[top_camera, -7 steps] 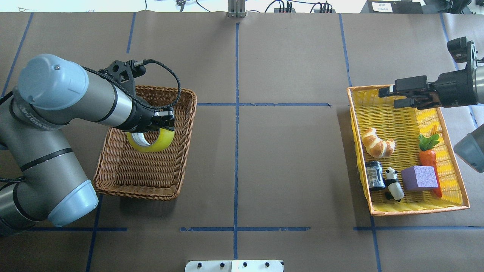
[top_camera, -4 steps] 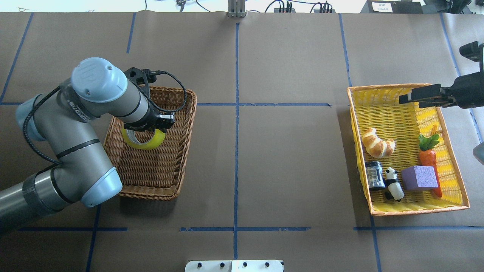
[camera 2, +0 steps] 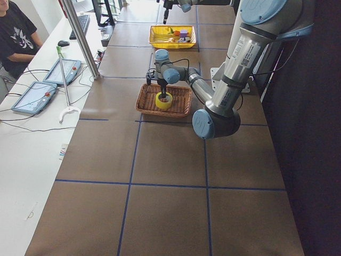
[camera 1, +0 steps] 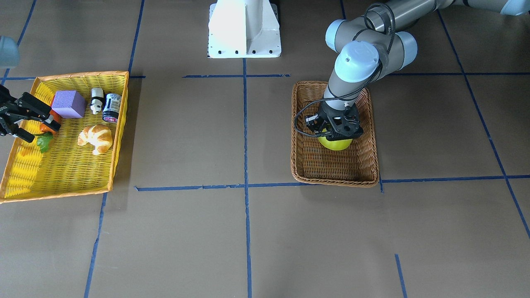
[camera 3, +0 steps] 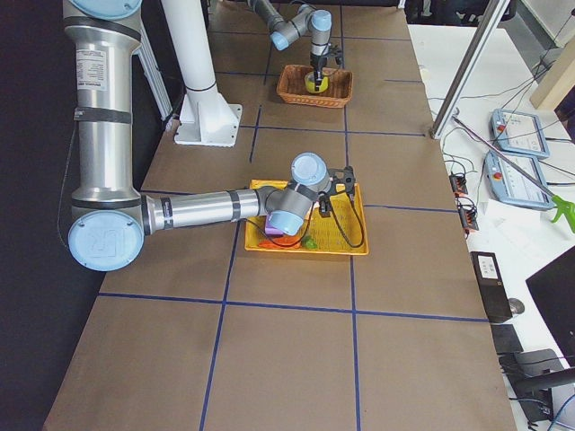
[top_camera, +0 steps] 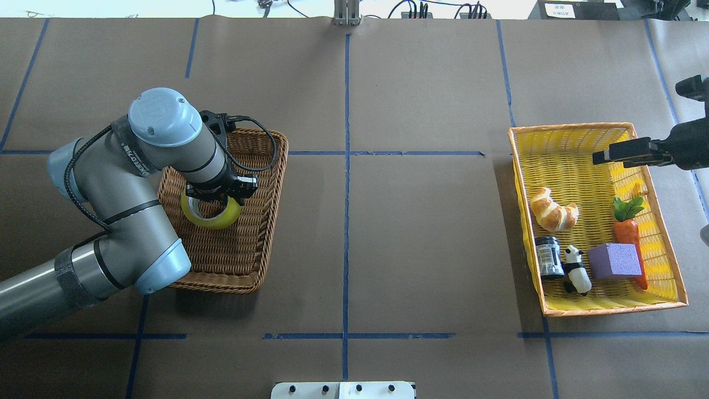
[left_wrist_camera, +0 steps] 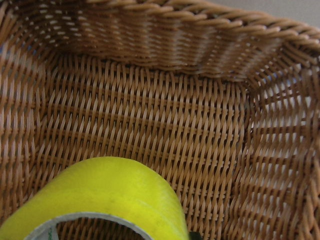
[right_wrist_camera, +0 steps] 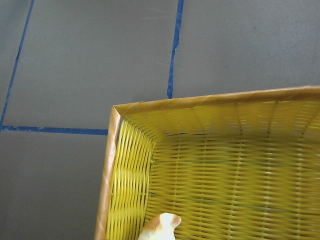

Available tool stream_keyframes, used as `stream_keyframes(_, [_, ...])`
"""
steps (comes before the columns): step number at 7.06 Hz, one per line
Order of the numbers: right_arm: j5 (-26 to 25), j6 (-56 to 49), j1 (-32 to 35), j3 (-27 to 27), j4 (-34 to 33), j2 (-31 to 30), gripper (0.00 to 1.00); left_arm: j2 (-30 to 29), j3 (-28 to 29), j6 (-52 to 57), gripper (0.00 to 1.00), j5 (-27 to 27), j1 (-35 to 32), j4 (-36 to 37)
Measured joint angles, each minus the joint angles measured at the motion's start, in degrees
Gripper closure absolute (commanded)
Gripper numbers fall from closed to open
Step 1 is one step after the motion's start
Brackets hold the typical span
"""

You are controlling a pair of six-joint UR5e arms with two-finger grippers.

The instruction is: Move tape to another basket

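Left end effector [top_camera: 221, 191] clamped on tape [top_camera: 220, 220]; roll sits low inside basket [top_camera: 266, 221], in the half away from my base. Plan: settle roll flat on weave, part fingers, rise straight (cable near rim, mind snagging). Right end effector [top_camera: 601, 157] apart, well clear of basket.

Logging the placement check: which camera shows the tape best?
Overhead exterior: the tape shows as a nearly full ring, with its grey core visible, inside the basket. Front-facing shows only a yellow edge, the left wrist view shows a close-up arc, and both side views show a small yellow spot. The right wrist view misses it.
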Motion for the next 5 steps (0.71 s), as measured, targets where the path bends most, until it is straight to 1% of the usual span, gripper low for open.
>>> stream_keyframes(1, [-0.01, 0.0, -0.03, 0.0, -0.01, -0.03, 0.0, 0.0, 0.22, 0.01, 0.96, -0.97, 0.07, -0.01])
stream_keyframes(2, [-0.04, 0.01, -0.05, 0.0, -0.01, -0.03, 0.0, 0.0, 0.29, 0.01, 0.75, -1.44, 0.1, -0.04])
stream_keyframes(3, [-0.05, 0.01, -0.1, 0.0, -0.01, 0.0, 0.0, 0.0, 0.31, 0.01, 0.29, -1.64, 0.15, -0.06])
stream_keyframes(4, [-0.04, 0.01, -0.11, 0.03, 0.01, 0.02, 0.0, 0.0, 0.33, 0.01, 0.0, -1.71, 0.21, -0.07])
stream_keyframes(5, [-0.02, 0.02, -0.09, 0.11, 0.03, 0.03, 0.0, -0.02, 0.21, 0.01, 0.0, -1.71, 0.23, -0.03])
